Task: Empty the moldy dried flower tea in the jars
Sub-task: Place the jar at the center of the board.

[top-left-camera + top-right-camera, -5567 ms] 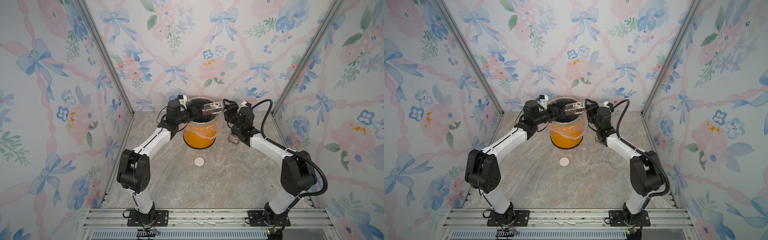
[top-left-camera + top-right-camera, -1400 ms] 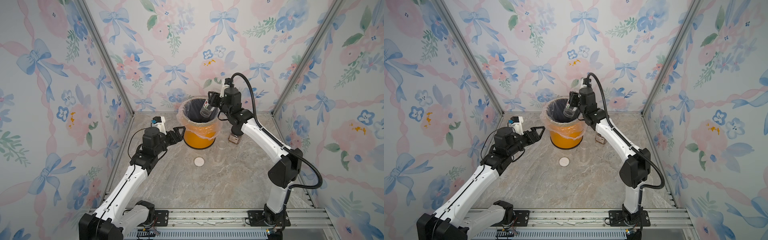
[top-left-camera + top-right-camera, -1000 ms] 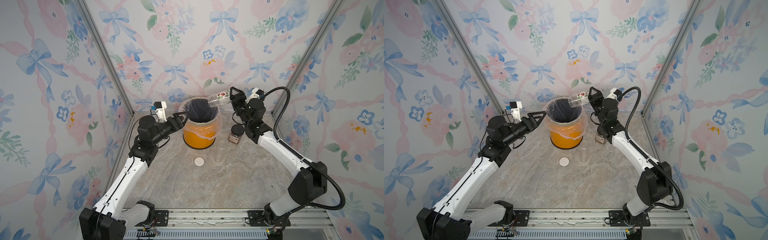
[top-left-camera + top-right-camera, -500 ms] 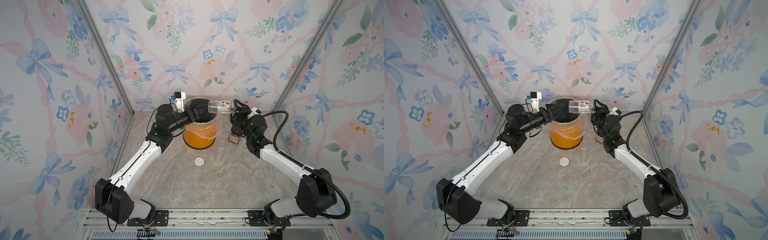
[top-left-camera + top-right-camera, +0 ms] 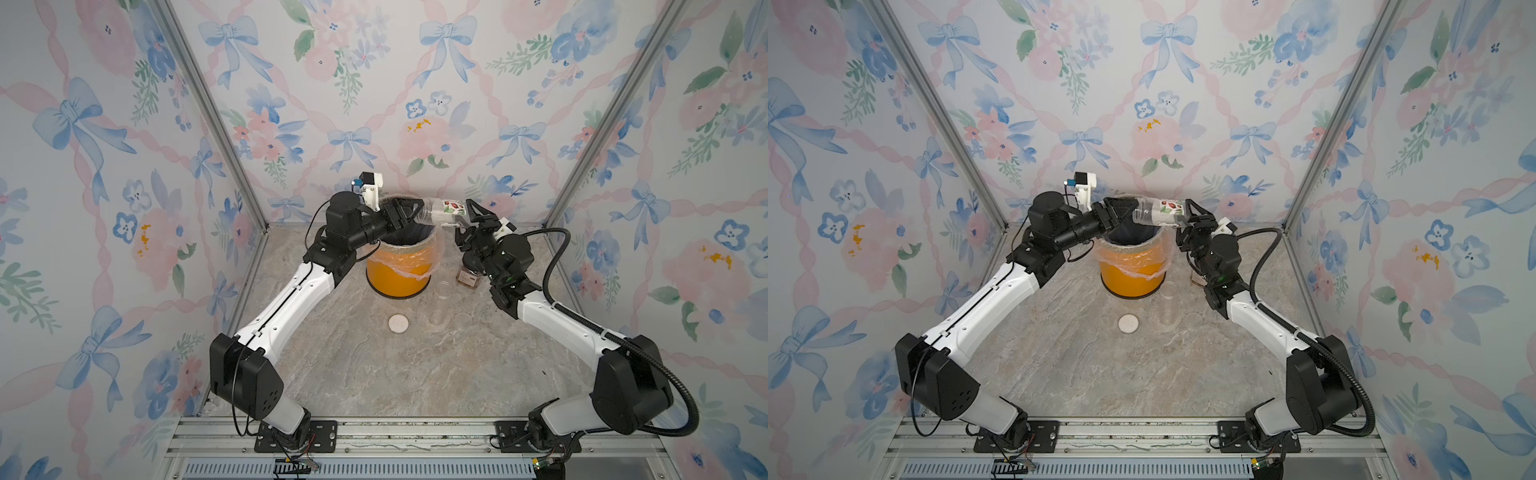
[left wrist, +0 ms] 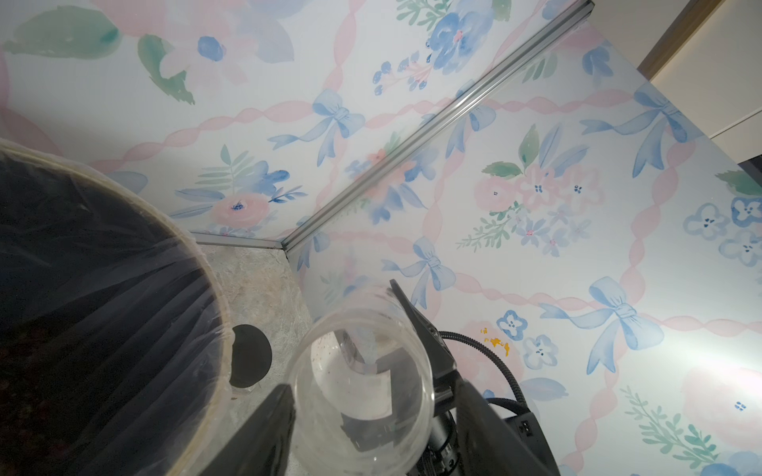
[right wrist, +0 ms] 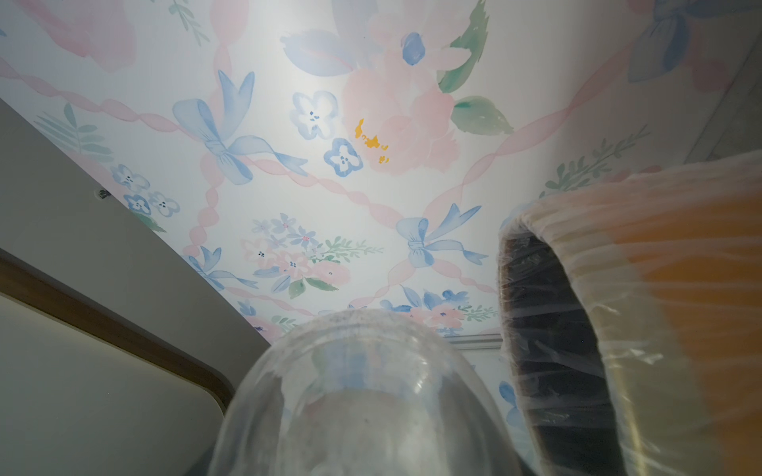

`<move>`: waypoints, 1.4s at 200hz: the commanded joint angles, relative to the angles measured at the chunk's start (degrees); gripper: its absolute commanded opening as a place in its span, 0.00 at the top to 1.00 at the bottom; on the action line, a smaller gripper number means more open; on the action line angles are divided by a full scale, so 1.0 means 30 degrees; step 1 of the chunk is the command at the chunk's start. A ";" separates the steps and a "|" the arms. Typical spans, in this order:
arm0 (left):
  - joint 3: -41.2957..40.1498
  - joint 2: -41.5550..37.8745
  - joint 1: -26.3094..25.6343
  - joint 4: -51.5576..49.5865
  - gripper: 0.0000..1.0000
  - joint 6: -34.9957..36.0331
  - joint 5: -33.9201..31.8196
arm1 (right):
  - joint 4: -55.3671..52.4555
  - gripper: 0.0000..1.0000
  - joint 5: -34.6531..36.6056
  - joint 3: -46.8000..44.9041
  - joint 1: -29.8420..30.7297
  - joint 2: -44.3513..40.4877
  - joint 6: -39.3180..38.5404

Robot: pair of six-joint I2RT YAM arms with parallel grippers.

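Observation:
A clear labelled jar (image 5: pixel 442 212) (image 5: pixel 1160 214) lies level above the orange bin (image 5: pixel 399 278) (image 5: pixel 1133 278). My right gripper (image 5: pixel 463 216) (image 5: pixel 1185 214) is shut on its base end. The jar's open mouth (image 6: pixel 363 391) sits between the fingers of my left gripper (image 5: pixel 415 210) (image 5: pixel 1133 210). One finger touches the rim and a gap shows at the other. The jar (image 7: pixel 363 391) looks empty apart from a few reddish specks. Dim reddish-brown tea bits (image 6: pixel 16 354) lie deep in the lined bin. A black-lidded jar (image 5: pixel 469 279) with brown tea stands right of the bin.
A clear empty jar (image 5: pixel 440 303) (image 5: pixel 1168 303) stands upright in front of the bin's right side. A white lid (image 5: pixel 398 323) (image 5: pixel 1128 323) and a translucent lid (image 5: pixel 461 320) lie on the marble table. Floral walls close in at the back and on both sides.
My left arm swung up from the left to the bin and its jaws are closing around the jar's mouth. My right arm brought the jar to level over the bin's rim.

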 commanded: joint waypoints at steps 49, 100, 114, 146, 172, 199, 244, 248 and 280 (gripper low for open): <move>0.0888 -0.0283 -0.0351 -0.1553 0.39 0.1217 -0.0142 | 0.0804 0.59 -0.0415 -0.0741 0.0269 0.0292 -0.0123; 0.1311 0.0186 -0.0822 -0.1887 0.48 0.1219 -0.0065 | 0.0693 0.58 -0.0503 -0.0742 0.0488 0.0350 -0.0346; 0.1348 0.0269 -0.0930 -0.1939 0.50 0.1278 -0.0067 | 0.0693 0.58 -0.0551 -0.0776 0.0548 0.0368 -0.0408; 0.1635 0.0689 -0.1074 -0.2330 0.57 0.1437 0.0253 | 0.0492 0.58 -0.0565 -0.0740 0.0634 0.0336 -0.0688; 0.1731 0.0912 -0.1123 -0.2791 0.63 0.1783 0.0052 | 0.0429 0.58 -0.0536 -0.0777 0.0751 0.0343 -0.0825; 0.1797 0.1121 -0.1179 -0.3104 0.71 0.2058 -0.0117 | 0.0482 0.58 -0.0567 -0.0834 0.0839 0.0409 -0.0825; 0.1798 0.1127 -0.1186 -0.3386 0.96 0.2327 -0.0439 | 0.0663 0.54 -0.0565 -0.0998 0.0847 0.0466 -0.0767; 0.1796 0.1127 -0.1179 -0.3411 0.98 0.2338 -0.0492 | 0.0665 0.54 -0.0565 -0.1011 0.0851 0.0482 -0.0780; 0.1795 0.1056 -0.1189 -0.3416 1.00 0.2391 -0.0642 | 0.0791 0.50 -0.0672 -0.1041 0.0850 0.0525 -0.0745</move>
